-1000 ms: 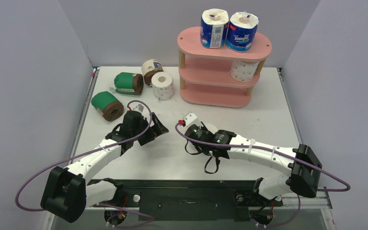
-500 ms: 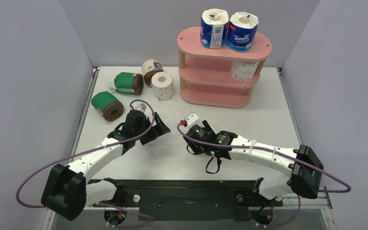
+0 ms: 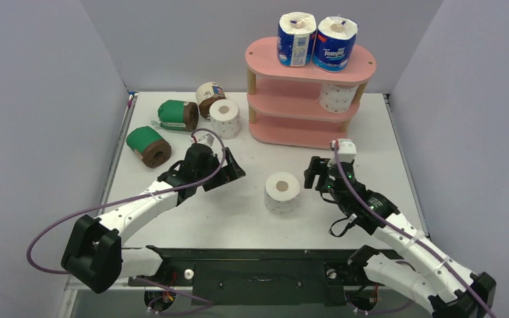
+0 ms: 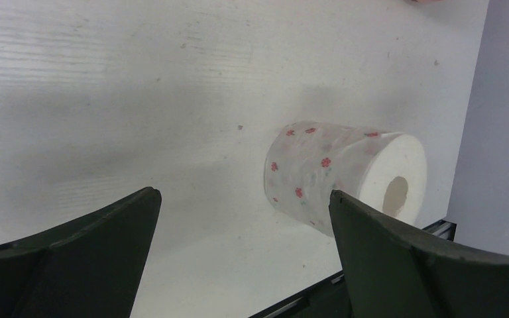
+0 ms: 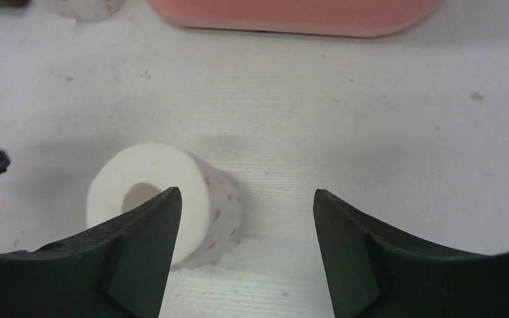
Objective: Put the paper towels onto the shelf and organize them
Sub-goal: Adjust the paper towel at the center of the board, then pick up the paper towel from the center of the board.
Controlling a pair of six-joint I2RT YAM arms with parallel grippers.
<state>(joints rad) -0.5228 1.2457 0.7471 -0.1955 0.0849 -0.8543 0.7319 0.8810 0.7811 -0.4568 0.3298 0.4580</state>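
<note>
White pink-dotted roll [image 3: 282, 192] stood on end on the table [image 3: 238, 218], between the grippers. Left gripper [image 4: 243, 194] jaws were wide apart, right gripper [image 5: 245, 195] jaws apart. Pink shelf [image 3: 291, 132] sat near, behind the roll.

1. Bright, even light from above washes the white wooden tabletop [image 3: 238, 218]; the overhead view is sharp throughout.
2. A soft grey shadow spreads beside the pink-dotted white paper roll [image 4: 331, 169], ahead of the left gripper [image 4: 242, 195].
3. On the right gripper [image 5: 245, 192], the dark fingers [image 5: 371, 265] loom slightly blurred.
</note>
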